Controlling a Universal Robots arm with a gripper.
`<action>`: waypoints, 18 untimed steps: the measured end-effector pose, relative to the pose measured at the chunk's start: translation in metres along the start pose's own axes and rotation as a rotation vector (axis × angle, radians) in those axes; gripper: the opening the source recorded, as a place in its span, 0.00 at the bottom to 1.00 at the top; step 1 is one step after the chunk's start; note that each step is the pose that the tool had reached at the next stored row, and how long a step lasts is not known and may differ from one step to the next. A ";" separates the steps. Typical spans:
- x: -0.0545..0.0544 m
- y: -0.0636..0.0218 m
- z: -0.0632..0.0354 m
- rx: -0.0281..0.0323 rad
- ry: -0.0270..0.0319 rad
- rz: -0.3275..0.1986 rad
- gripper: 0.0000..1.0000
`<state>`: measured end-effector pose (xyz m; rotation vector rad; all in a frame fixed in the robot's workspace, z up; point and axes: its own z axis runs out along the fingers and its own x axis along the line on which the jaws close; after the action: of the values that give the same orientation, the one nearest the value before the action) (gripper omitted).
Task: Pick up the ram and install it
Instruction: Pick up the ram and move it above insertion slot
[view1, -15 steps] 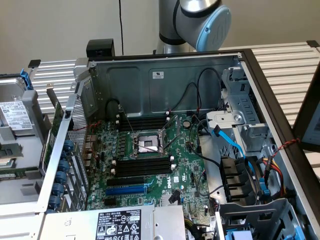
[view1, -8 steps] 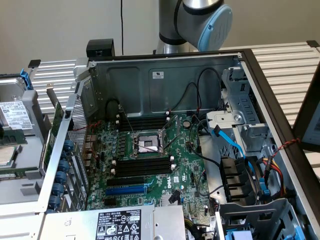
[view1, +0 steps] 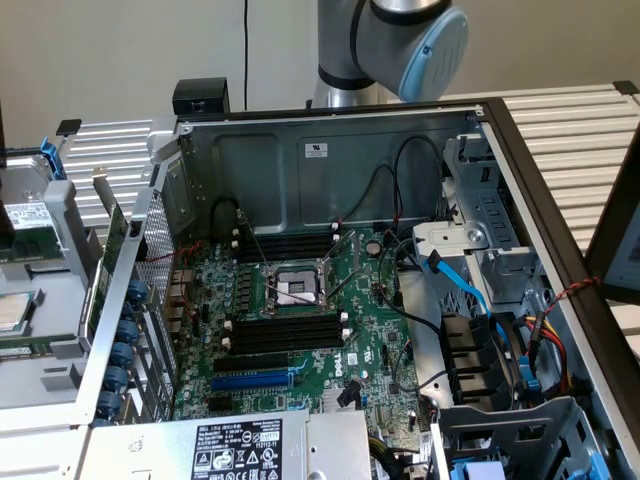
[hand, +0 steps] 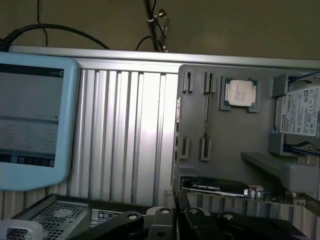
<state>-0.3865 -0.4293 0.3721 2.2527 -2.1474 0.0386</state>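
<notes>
Grey slotted parts tray (hand: 225, 135) lies ahead of the tool (hand: 177, 207) on the ribbed aluminium bench (hand: 125, 135). Green ram stick's axis unreadable there; tool state: cannot tell.

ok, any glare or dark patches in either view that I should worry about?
Exterior view: the motherboard is evenly lit, the case's rear wall is a little shaded, and there is no strong glare. Wrist view: a bright patch washes out the ribbed metal surface, the tablet screen looks pale, the background wall is dim, and the CPU is lit well enough to make out.
</notes>
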 end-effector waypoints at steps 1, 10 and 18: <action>0.001 -0.0032 -0.0045 -0.0004 -0.0004 0.000 0.13; 0.013 -0.0337 -0.0449 -0.0047 -0.0023 0.000 0.13; 0.015 -0.0668 -0.0526 -0.0135 -0.0031 -0.002 0.13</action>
<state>-0.3190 -0.4390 0.4250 2.2488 -2.1406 0.0205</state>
